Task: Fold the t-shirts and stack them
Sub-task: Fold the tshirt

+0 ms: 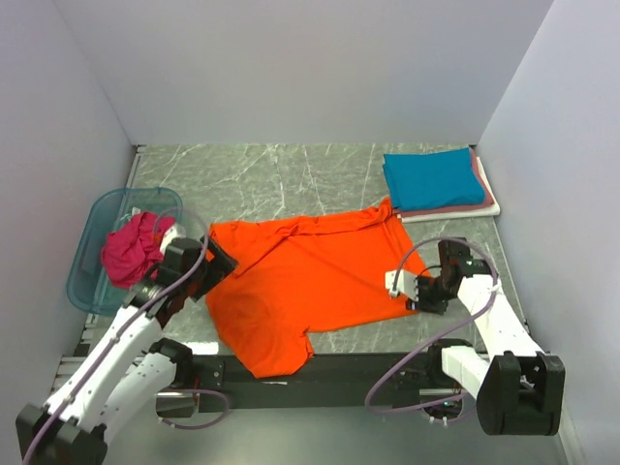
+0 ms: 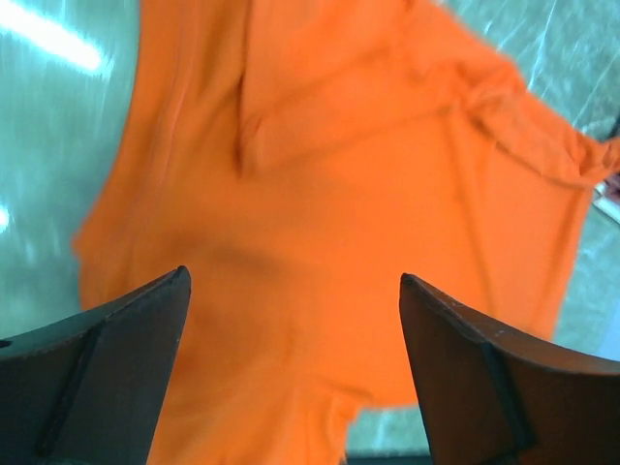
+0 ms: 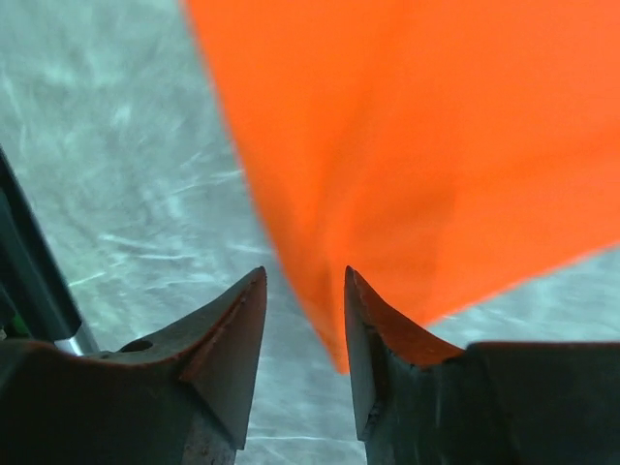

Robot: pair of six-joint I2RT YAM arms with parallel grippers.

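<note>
A bright orange t-shirt (image 1: 310, 281) lies spread on the marble table, one sleeve hanging over the near edge. My left gripper (image 1: 215, 260) is open above the shirt's left edge; in the left wrist view its jaws (image 2: 291, 281) stand wide apart over the orange cloth (image 2: 339, 145). My right gripper (image 1: 402, 288) is at the shirt's right edge. In the right wrist view its jaws (image 3: 303, 276) stand a little apart, with a corner of orange cloth (image 3: 436, 145) hanging between them. A folded teal t-shirt (image 1: 433, 179) tops a stack at the back right. A magenta t-shirt (image 1: 131, 250) lies in the tub.
A translucent blue plastic tub (image 1: 107, 208) stands at the left, beside my left arm. Pink (image 1: 477, 170) and white (image 1: 489, 206) folded cloth show under the teal shirt. Grey walls close in the table on three sides. A black rail runs along the near edge.
</note>
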